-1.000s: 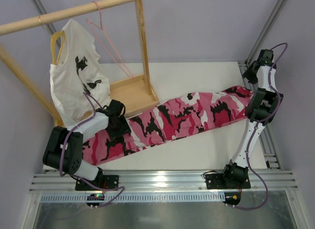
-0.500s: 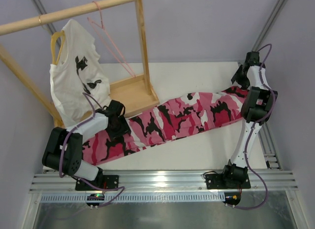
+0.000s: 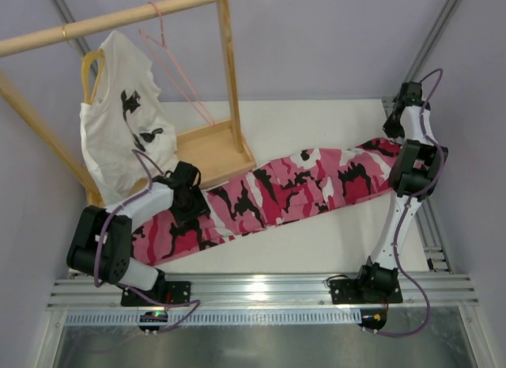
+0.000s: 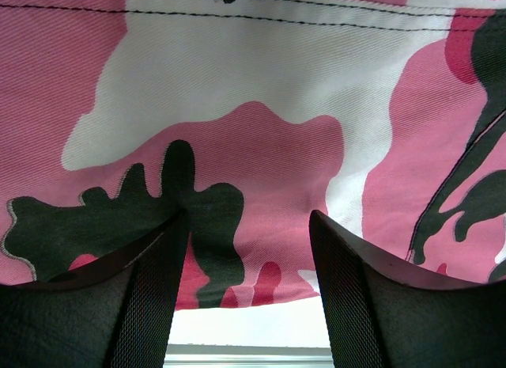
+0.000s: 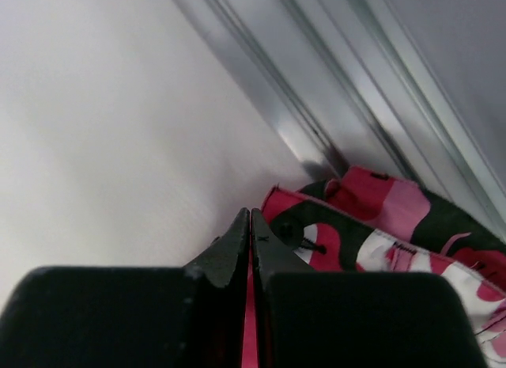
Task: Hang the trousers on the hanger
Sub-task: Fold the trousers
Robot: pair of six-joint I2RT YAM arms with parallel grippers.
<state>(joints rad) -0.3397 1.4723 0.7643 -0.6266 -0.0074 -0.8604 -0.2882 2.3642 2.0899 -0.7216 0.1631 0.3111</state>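
Reaching low and forward with the left hand (image 4: 247, 225), fingers held well apart. Stretched far out on the right, elbow raised, right hand (image 5: 251, 218) pinched fully closed.

Table (image 3: 316, 119): white top. On it you have:
- trousers (image 3: 277, 190), pink, white and black camouflage, laid flat, slanting from near left to far right;
- wooden rack base (image 3: 213, 150), far left, just beside the trousers.

From above, the right arm (image 3: 415, 168) covers one end of the pink, white and black camouflage cloth trousers (image 3: 300, 186); the left arm (image 3: 150, 200) hides a patch near their other end. You can't tell whether the right fingers (image 5: 225, 253) pinch the cloth.
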